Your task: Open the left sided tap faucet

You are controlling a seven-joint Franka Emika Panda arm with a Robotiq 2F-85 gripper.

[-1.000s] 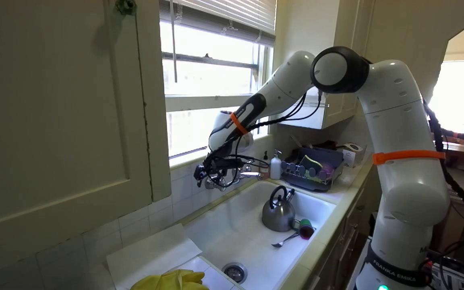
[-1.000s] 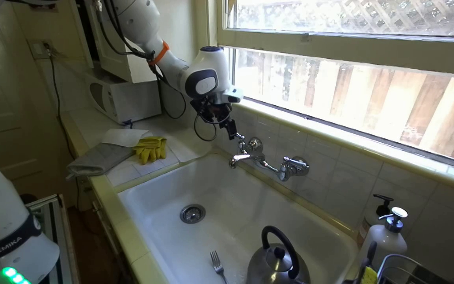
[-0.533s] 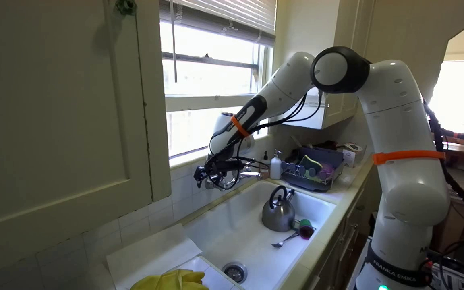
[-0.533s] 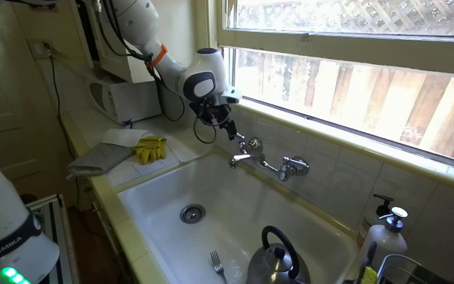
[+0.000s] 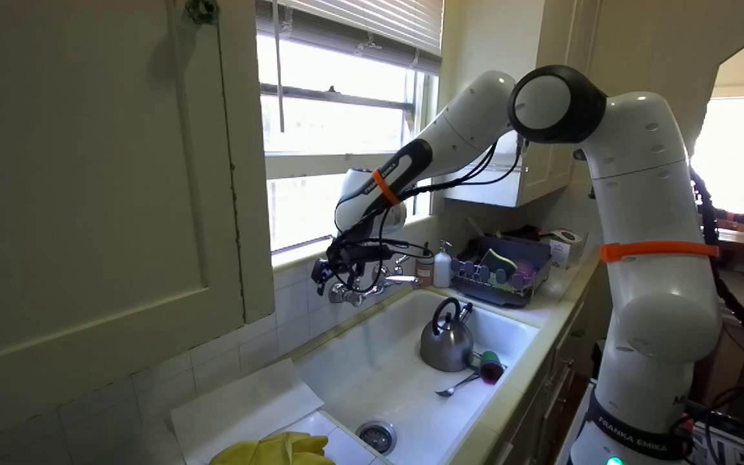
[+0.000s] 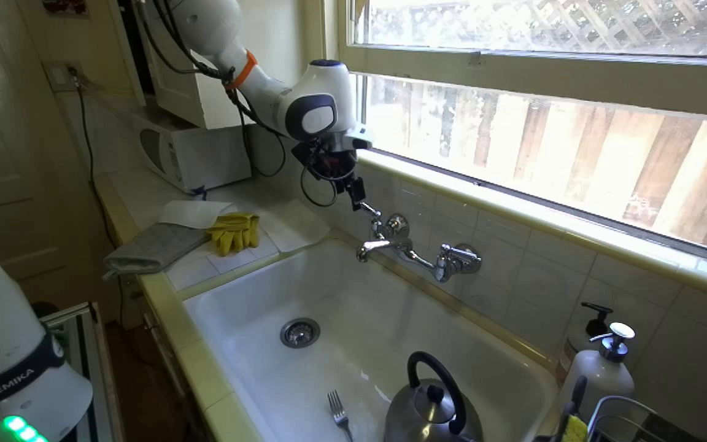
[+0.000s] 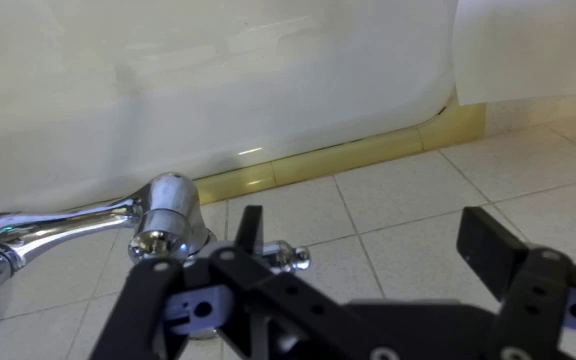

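The left chrome tap handle (image 6: 372, 211) tops the left end of the wall-mounted silver faucet (image 6: 412, 253). In the wrist view its round-ended handle (image 7: 284, 256) pokes out past one finger (image 7: 250, 227), which hides part of it. My gripper (image 7: 368, 235) is open, with a wide gap between its fingers and nothing fully held. In an exterior view the gripper (image 6: 356, 199) hangs pointing down, its fingertip at the handle's end and seeming to touch it. In another exterior view the gripper (image 5: 321, 281) and cables hide most of the left handle.
The white sink (image 6: 384, 325) below holds a silver kettle (image 6: 430, 411) and a fork (image 6: 339, 412). The right handle (image 6: 458, 256) sits along the tiled wall. The window sill (image 6: 482, 196) runs above. Soap bottles (image 6: 599, 371) and yellow gloves (image 6: 234, 232) flank the sink.
The arm and gripper have risen a little. The left handle's end has swung upward with the fingertip, so the handle shows longer and more tilted. The gripper keeps by the handle.
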